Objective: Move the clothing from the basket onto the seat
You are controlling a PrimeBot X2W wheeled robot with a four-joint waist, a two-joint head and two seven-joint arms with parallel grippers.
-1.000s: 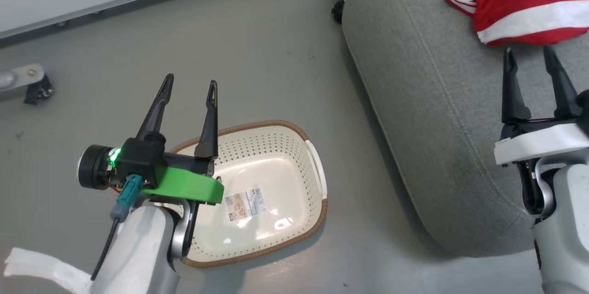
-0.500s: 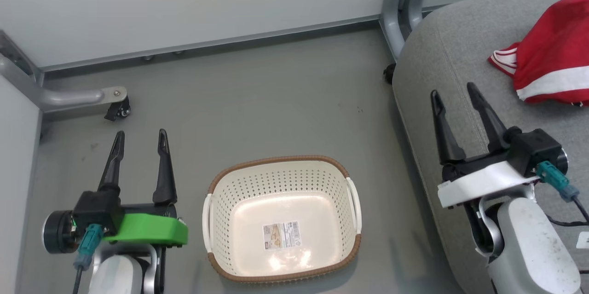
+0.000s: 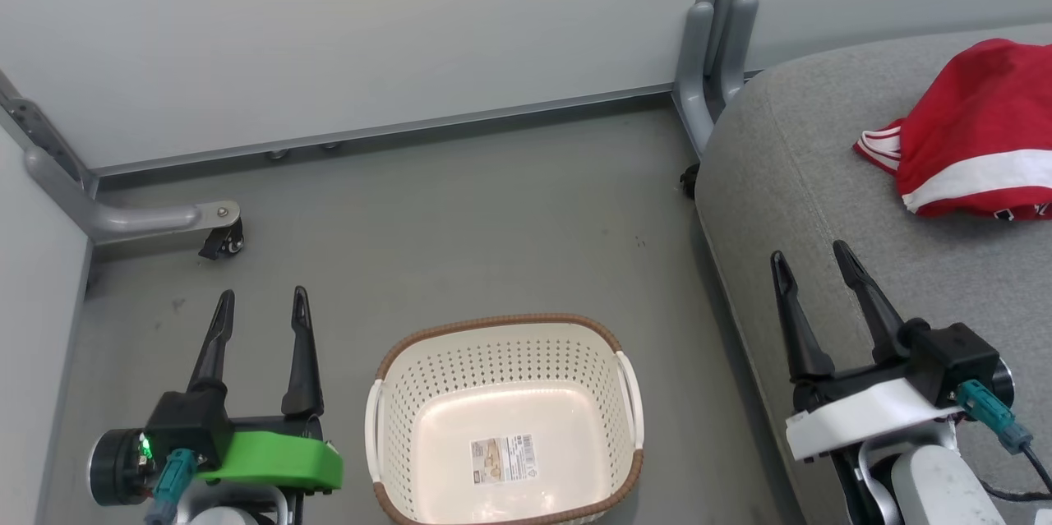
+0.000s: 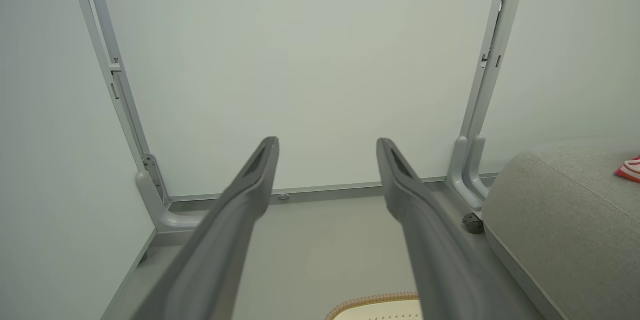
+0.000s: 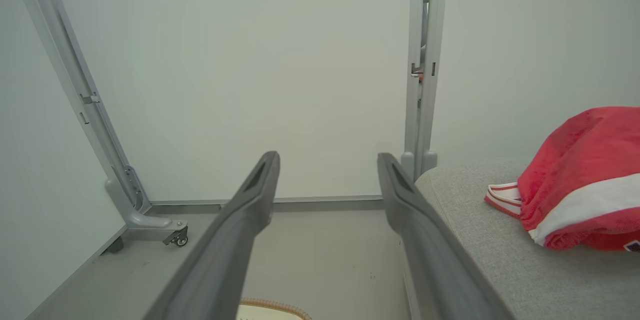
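— "Zero garments in the basket (image 3: 493, 321)?"
— "Just its paper label (image 3: 503, 459). The red clothing (image 3: 978, 122) lies heaped on the seat (image 3: 822, 180), so the job looks finished. The left tool (image 3: 263, 293) and the right tool (image 3: 809, 252) hang with fingers apart, gripping nothing."

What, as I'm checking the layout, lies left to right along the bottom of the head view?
Left gripper, jaws open → cream laundry basket → right gripper, jaws open.
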